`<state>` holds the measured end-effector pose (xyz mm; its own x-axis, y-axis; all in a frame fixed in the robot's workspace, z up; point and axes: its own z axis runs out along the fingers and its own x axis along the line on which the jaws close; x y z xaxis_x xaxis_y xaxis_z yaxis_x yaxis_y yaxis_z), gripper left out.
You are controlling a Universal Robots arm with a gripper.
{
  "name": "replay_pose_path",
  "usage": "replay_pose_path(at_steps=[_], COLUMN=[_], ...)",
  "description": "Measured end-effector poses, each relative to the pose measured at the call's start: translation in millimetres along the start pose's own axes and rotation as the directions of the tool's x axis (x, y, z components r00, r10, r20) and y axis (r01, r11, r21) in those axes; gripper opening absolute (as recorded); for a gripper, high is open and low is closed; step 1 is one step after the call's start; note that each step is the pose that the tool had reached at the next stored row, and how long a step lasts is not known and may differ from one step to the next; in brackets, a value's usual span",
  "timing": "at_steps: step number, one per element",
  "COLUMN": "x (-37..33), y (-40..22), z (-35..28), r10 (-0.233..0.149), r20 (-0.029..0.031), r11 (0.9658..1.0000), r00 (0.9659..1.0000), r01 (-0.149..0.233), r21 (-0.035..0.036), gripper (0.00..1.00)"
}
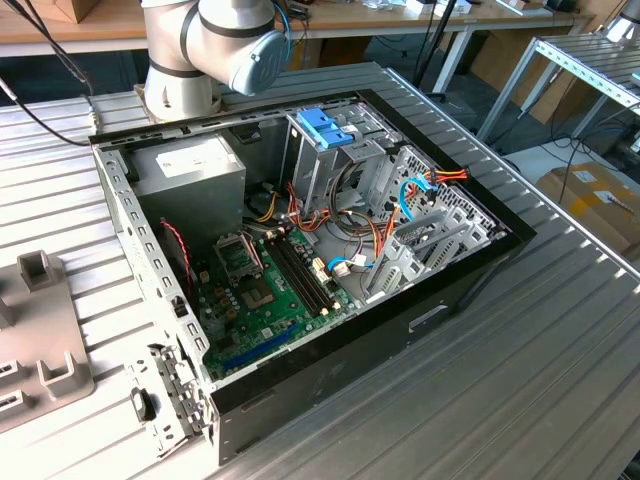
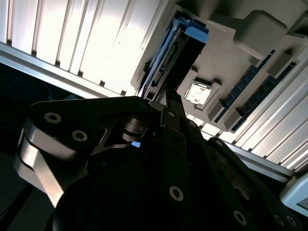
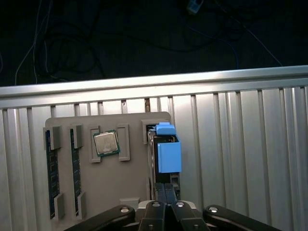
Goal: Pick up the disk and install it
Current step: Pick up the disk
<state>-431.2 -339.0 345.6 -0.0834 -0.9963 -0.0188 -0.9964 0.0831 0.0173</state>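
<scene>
One empty gripper (image 3: pixel 166 186) is hanging over the near end of the disk (image 3: pixel 168 155) in the first wrist view; its two fingers (image 3: pixel 160 195) are drawn together with only a thin seam between them and nothing clamped; whether the tips are touching the drive cannot be told. The disk is standing on edge in a slot of the grey fixture tray (image 3: pixel 130 178), blue rail uppermost, well apart from the computer; in the second wrist view the gripper (image 2: pixel 158 102) is lining up with the end of the disk (image 2: pixel 180 53) nearest it.

The pick-up appears to be the step in hand, and it is not yet done. Doing it well likely means opening the jaws wider than the drive's thickness, centring them across it, and coming down square. They would best close on the metal flanks rather than the plastic rail; a lift straight along the slot should keep the drive from binding on the slot walls.

Beyond the disk, a processor chip (image 3: pixel 106 143) and two memory sticks (image 3: pixel 50 168) are sitting in their own tray pockets; the tray is resting on the slatted aluminium table (image 3: pixel 240 159).

In the exterior view the computer case (image 1: pixel 380 340) is lying open on that table; a metal drive cage (image 1: pixel 310 170) with a blue latch (image 1: pixel 325 128) is standing inside it; the robot arm (image 1: pixel 235 40) is rising just behind.
</scene>
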Motion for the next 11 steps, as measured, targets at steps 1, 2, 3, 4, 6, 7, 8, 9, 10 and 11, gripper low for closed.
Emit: replay_pose_path(at_steps=[1, 2, 3, 4, 6, 7, 8, 9, 10, 11], x=[0.0, 0.0, 0.0, 0.0, 0.0, 0.0, 0.0, 0.0, 0.0, 0.0], y=[0.0, 0.0, 0.0, 0.0, 0.0, 0.0, 0.0, 0.0, 0.0, 0.0], z=[0.0, 0.0, 0.0, 0.1, 0.1, 0.1, 0.1, 0.1, 0.1, 0.1], r10=[0.000, 0.000, 0.000, 0.000, 0.000, 0.000, 0.000, 0.000, 0.000, 0.000], r20=[0.0000, 0.0001, 0.0000, 0.0000, 0.0000, 0.0001, 0.0000, 0.0000, 0.0001, 0.0000], r11=[1.0000, 1.0000, 1.0000, 1.0000, 1.0000, 1.0000, 1.0000, 1.0000, 1.0000, 1.0000], r00=[1.0000, 1.0000, 1.0000, 1.0000, 1.0000, 1.0000, 1.0000, 1.0000, 1.0000, 1.0000], r01=[0.000, 0.000, 0.000, 0.000, 0.000, 0.000, 0.000, 0.000, 0.000, 0.000], r21=[0.0000, 0.0000, 0.0000, 0.0000, 0.0000, 0.0001, 0.0000, 0.0000, 0.0001, 0.0000], gripper=[0.11, 0.11, 0.11, 0.11, 0.24, 0.24, 0.36, 0.36, 0.42, 0.47])
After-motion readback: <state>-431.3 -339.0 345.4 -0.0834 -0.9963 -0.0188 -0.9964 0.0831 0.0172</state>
